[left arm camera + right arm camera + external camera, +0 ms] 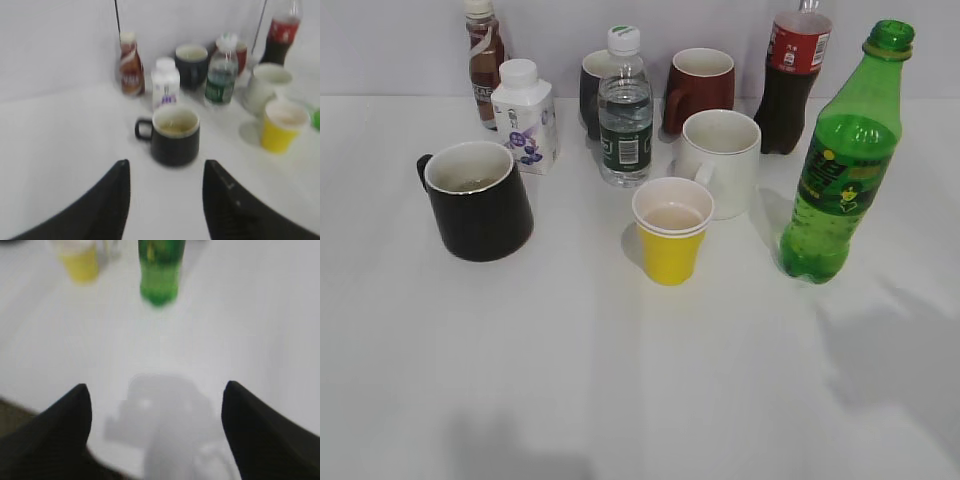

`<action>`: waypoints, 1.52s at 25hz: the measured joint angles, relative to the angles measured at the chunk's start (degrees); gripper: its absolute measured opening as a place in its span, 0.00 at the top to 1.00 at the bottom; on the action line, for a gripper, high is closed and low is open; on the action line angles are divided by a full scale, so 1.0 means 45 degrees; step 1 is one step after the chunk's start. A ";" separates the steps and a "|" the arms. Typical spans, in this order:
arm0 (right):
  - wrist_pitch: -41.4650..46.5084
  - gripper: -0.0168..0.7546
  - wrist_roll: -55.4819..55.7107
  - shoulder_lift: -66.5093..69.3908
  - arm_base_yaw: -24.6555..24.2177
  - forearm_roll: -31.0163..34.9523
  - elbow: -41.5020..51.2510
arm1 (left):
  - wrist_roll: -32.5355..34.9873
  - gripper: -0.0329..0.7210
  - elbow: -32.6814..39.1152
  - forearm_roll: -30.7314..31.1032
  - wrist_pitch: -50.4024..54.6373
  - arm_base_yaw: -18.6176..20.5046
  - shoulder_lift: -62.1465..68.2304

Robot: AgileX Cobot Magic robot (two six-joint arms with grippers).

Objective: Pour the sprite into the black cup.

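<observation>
white matte table (620,400) bears translucent sprite (845,165), glossy black cup (478,200).

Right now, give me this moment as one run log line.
phase: approach | left gripper: open, facing black cup | right gripper: open, facing sprite | sprite: upright, ungrasped, cap on

brown bottle (484,62): white letters, seemingly "CAF", running horizontally on the label
other labels: print on all remaining bottles too small or blurred to read
</observation>
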 joint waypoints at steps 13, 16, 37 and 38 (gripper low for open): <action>0.7862 0.21 0.0887 -0.5663 0.0000 -0.0116 0.2079 | -0.0899 0.46 0.2118 0.1128 0.5181 0.0058 -0.4457; 0.6713 0.21 0.1043 -0.5905 0.0000 -0.0237 0.2435 | -0.0902 0.46 0.2372 0.1128 0.4232 0.0077 -0.4468; 0.5844 0.21 0.1297 -0.5967 -0.3639 -0.0290 0.2694 | -0.0902 0.62 0.2807 0.1139 0.3090 0.3832 -0.4483; 0.5844 0.21 0.1297 -0.6127 -0.4016 -0.0301 0.2694 | -0.0902 0.63 0.2807 0.1139 0.3090 0.3951 -0.4483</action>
